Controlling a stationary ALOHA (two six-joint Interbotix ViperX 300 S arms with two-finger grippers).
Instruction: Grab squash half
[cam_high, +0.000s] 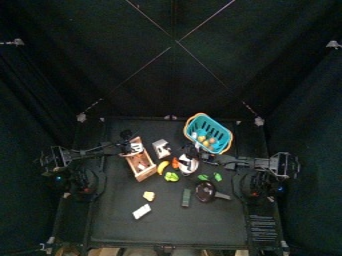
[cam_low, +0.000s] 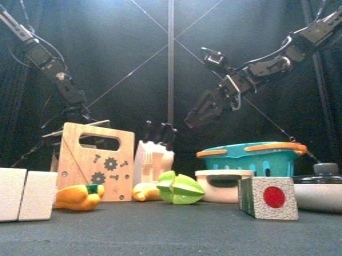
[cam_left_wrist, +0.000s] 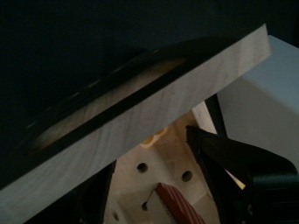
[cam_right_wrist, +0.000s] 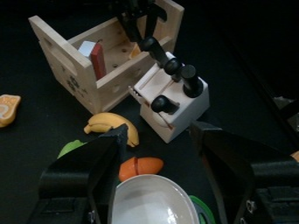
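A yellow-orange cut piece with a green end (cam_low: 78, 197), which I take for the squash half, lies in front of the wooden box (cam_low: 94, 160). It also shows far off to one side in the right wrist view, as the squash half (cam_right_wrist: 10, 109). My right gripper (cam_right_wrist: 162, 138) hangs open above the white bowl (cam_right_wrist: 152, 199), with a green cut piece (cam_right_wrist: 76, 149) and a small orange piece (cam_right_wrist: 140, 166) just under it. My left gripper (cam_high: 134, 148) reaches down inside the wooden box. One of its black fingers (cam_left_wrist: 233, 162) shows beside the box wall, and nothing is held.
A white knife block (cam_low: 154, 160) stands beside the box, with a yellow banana (cam_right_wrist: 111, 127) at its foot. A teal basket (cam_low: 261, 155), a pan (cam_low: 318, 185) and a block with a red circle (cam_low: 267, 197) crowd the right. White blocks (cam_low: 27, 195) sit front left.
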